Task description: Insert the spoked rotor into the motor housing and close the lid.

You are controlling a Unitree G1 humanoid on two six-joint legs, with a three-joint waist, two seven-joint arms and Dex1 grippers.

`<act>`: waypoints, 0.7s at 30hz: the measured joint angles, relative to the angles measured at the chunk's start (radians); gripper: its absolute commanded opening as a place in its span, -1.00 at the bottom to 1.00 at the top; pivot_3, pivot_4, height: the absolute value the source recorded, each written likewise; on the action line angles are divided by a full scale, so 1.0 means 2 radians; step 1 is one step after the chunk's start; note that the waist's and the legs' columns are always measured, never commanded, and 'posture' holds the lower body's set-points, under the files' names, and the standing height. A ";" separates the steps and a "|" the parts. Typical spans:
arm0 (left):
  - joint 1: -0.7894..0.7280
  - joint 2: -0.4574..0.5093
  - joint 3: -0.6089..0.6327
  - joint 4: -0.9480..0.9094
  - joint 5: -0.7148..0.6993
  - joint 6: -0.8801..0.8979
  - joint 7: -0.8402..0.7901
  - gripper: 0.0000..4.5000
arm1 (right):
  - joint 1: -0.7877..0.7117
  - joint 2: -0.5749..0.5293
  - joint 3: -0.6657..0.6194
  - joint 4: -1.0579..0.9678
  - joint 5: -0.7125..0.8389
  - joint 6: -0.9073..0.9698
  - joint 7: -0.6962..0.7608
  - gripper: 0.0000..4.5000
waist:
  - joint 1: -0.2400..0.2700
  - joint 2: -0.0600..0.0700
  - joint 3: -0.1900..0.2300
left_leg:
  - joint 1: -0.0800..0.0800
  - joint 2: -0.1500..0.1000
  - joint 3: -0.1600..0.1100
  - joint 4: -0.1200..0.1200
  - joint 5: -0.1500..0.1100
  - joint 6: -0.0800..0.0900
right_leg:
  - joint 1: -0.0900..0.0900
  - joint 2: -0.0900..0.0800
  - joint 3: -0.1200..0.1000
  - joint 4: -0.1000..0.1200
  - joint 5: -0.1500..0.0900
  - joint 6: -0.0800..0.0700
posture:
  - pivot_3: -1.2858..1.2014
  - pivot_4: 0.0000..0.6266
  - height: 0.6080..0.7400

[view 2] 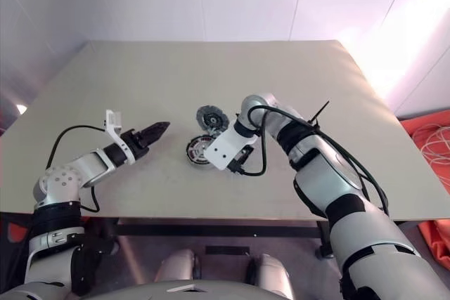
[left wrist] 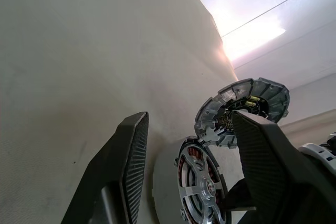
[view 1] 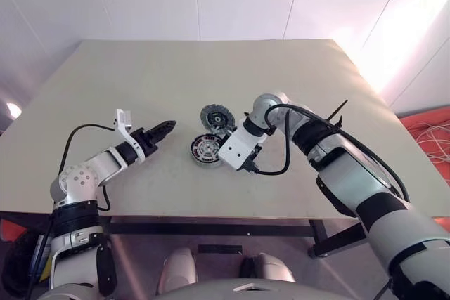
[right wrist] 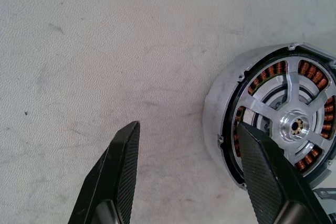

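Left gripper (view 1: 167,126): hangs above the beige table (view 1: 176,75) on the robot's left, pointing across towards the motor parts at the middle. Its two black fingers (left wrist: 123,166) stand apart with nothing between them; bare tabletop shows in the gap.

Motor parts relative to the left gripper: they lie beyond its fingertips, apart from them, with a stretch of bare table between.

Motor housing (right wrist: 220,109): a shallow round grey case lying flat on the table near the middle, towards the front edge.

Spoked rotor (right wrist: 287,119): sits inside the motor housing, its silver hub and spokes facing up and the reddish-brown coils showing around them.

Lid (view 1: 216,116): just behind the housing, farther from the robot, a round grey disc with a dark slotted ring. From the left wrist view it stands tilted up on edge above the housing, swung open.

Right gripper (right wrist: 189,182): comes down steeply at the right side of the housing, fingers apart and holding nothing. One finger (right wrist: 262,174) overlaps the housing's right rim, the other stands over bare table beside the case. Whether the finger touches the rim cannot be told.
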 measured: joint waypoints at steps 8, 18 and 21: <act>0.000 -0.003 0.000 -0.003 0.000 0.000 0.002 0.19 | -0.010 0.017 0.000 0.029 -0.023 -0.011 -0.027 0.47 | -0.003 0.000 0.000 | 0.000 0.000 0.000 0.000 0.000 -0.003 | 0.000 0.000 0.000 0.003 0.000 -0.001 | 0.03 -1.00 1.00; 0.002 -0.004 0.002 -0.005 -0.001 0.000 0.006 0.19 | -0.025 0.029 -0.003 0.055 -0.041 -0.012 -0.075 -0.67 | -0.008 0.000 0.000 | 0.002 0.001 0.000 0.000 0.001 -0.005 | 0.000 0.000 0.000 0.004 0.000 -0.002 | 0.03 -1.00 1.00; 0.003 -0.008 0.002 -0.007 -0.001 0.000 0.008 0.19 | -0.029 0.029 -0.002 0.058 -0.048 -0.015 -0.076 -0.99 | -0.008 0.000 0.000 | 0.002 0.001 0.000 0.000 0.001 -0.004 | 0.000 0.000 0.000 0.004 0.000 -0.002 | 0.03 -1.00 1.00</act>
